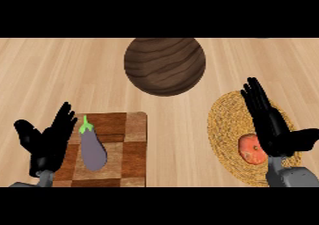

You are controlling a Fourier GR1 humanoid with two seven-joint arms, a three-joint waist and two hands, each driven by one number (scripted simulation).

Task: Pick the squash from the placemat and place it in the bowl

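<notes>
An orange-red squash [250,149] lies on a round woven straw placemat [228,125] at the right. My right hand [273,127] hovers over the mat with fingers straight, open, its palm just right of the squash and partly covering it. A dark wooden bowl [165,66] stands at the top centre, holding nothing. My left hand [48,140] is open at the lower left, fingers up, resting.
A purple eggplant [92,149] with a green stem lies on a checkered wooden cutting board [126,149] beside my left hand. Light wooden counter [58,74] stretches between board, bowl and mat.
</notes>
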